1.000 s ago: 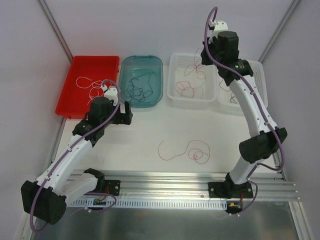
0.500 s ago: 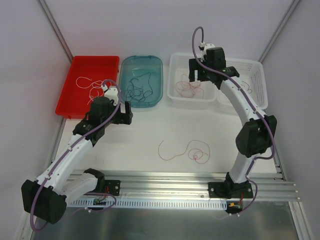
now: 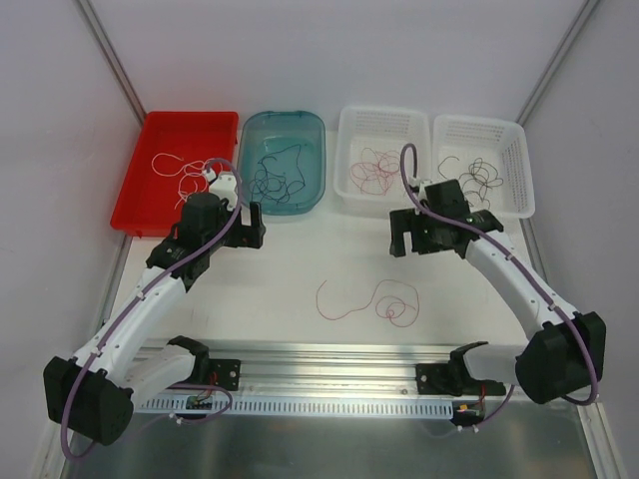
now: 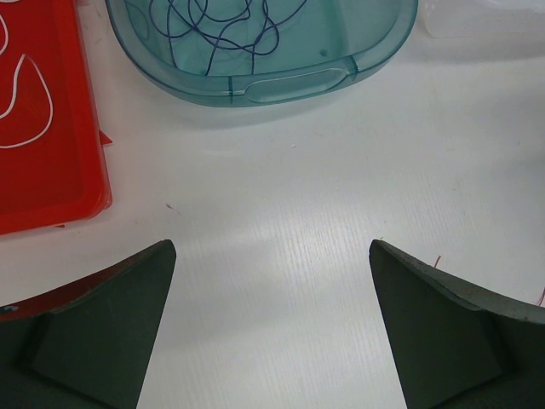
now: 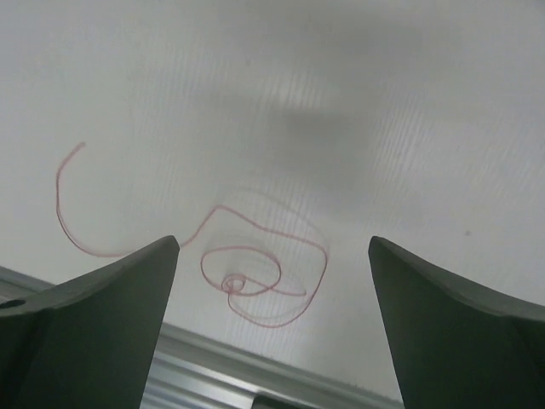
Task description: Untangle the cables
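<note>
One red-pink cable [image 3: 395,311] lies loose on the white table, with a long tail and a small coil; it also shows in the right wrist view [image 5: 233,282]. My right gripper [image 3: 407,244] hovers open just behind it and holds nothing [image 5: 272,243]. My left gripper [image 3: 250,228] stands open and empty [image 4: 271,251] over bare table in front of the teal tray [image 4: 281,85]. Other cables are sorted by colour: white ones [image 3: 175,170] in the red tray [image 3: 150,215], dark ones [image 3: 272,178] in the teal tray, red-pink ones [image 3: 374,172] and dark ones [image 3: 477,175] in two white baskets.
The four containers stand in a row along the back: red tray, teal tray [image 3: 310,125], white basket [image 3: 384,205], second white basket [image 3: 514,150]. An aluminium rail [image 3: 329,359] runs along the near edge, close to the loose cable. Grey walls close in both sides.
My right arm swung from high over the white baskets down and back to the table's middle, and its jaws opened. The left arm and the loose cable have not moved.
</note>
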You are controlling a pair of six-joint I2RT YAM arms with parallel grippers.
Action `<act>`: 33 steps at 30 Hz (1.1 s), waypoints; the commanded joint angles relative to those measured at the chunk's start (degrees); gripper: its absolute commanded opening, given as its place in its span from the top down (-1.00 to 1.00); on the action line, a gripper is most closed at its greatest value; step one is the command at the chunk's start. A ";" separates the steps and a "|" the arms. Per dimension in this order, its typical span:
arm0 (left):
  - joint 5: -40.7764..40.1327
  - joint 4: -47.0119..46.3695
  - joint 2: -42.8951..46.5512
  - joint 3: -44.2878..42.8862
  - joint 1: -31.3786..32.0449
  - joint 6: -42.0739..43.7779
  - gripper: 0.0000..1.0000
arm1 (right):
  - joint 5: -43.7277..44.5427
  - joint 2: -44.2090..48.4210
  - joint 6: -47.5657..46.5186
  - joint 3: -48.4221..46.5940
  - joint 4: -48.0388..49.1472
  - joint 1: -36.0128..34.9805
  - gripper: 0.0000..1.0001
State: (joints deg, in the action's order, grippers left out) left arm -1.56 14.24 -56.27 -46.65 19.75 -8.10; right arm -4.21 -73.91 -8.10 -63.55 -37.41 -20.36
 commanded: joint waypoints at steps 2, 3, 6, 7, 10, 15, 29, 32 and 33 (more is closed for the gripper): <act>-0.02 -1.58 -0.24 -0.46 -0.68 0.98 -0.98 | -0.98 7.97 6.94 10.36 -0.21 -1.08 -0.99; 0.07 -1.58 -0.33 -0.46 -0.68 0.89 -0.98 | -0.63 9.12 9.65 14.12 0.84 -1.43 -0.94; 0.42 -1.50 -0.77 -0.54 -0.68 0.89 -0.98 | 2.09 13.07 14.32 18.62 1.90 -3.10 -0.93; 0.51 -1.50 -0.77 -0.63 -0.68 0.98 -0.98 | 4.36 14.13 18.17 21.16 2.16 -4.67 -0.93; 0.33 -1.50 -0.77 -0.54 -0.68 1.07 -0.98 | 12.27 16.95 25.20 25.39 3.13 -8.45 -0.93; 0.16 -1.58 -0.68 -0.46 -0.68 1.07 -0.98 | 19.13 17.40 34.01 29.62 4.80 -11.28 -0.94; 0.60 -1.58 -0.86 -0.46 -0.68 1.07 -0.98 | 22.23 5.98 41.93 30.59 11.91 -19.98 -0.97; 0.60 -1.50 -0.86 -0.54 -0.68 0.98 -0.98 | 21.26 2.02 43.43 30.24 13.32 -22.17 -0.88; 0.51 -1.58 -0.86 -0.54 -0.68 0.98 -0.98 | 20.65 1.06 43.69 30.15 13.59 -23.22 -0.84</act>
State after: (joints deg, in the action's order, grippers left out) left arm -1.56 14.20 -57.10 -46.65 19.75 -7.99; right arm 18.26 -70.04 31.44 -32.69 -27.88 -41.65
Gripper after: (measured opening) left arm 0.992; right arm 0.941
